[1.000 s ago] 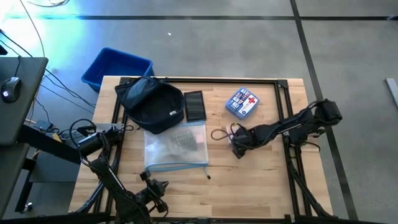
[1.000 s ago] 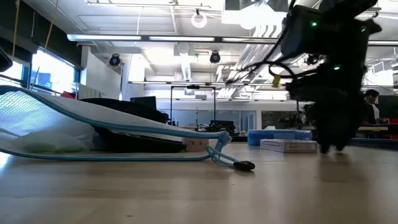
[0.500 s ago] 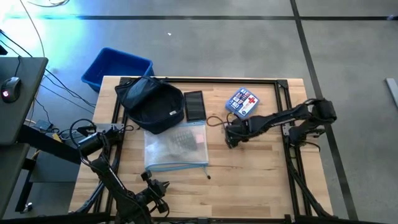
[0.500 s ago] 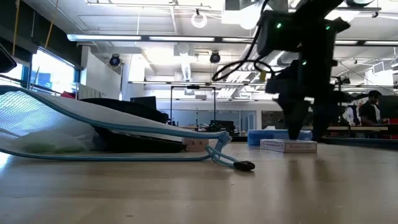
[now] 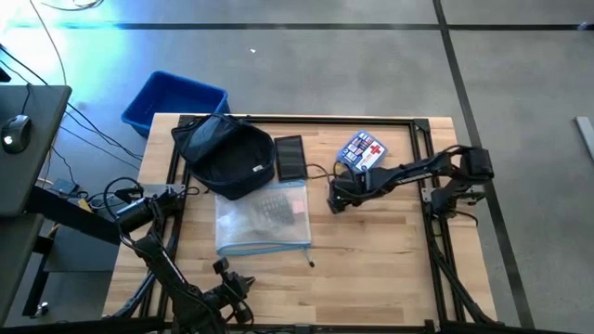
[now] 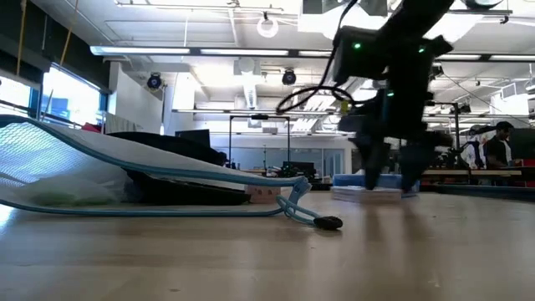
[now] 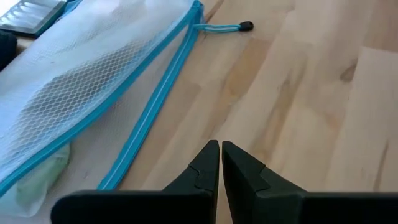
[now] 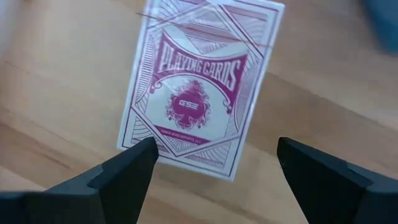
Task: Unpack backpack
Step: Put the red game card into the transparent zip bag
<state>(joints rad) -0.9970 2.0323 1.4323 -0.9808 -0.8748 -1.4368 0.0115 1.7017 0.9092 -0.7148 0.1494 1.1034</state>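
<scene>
One dark navy soft fabric backpack (image 5: 225, 155) lies at the table's far left, well apart from both grippers, long axis slanting. One clear mesh zip pouch with blue edging (image 5: 263, 219) lies just ahead of the left gripper (image 7: 220, 155), whose fingers are pressed together. One black flat rectangular case (image 5: 290, 158) lies between backpack and right gripper (image 5: 335, 198). One maroon playing-card box (image 8: 200, 84) lies directly beyond that wide-spread gripper, empty. One blue red-cross pouch (image 5: 362, 153) lies beside it. The right arm is nearer the backpack.
</scene>
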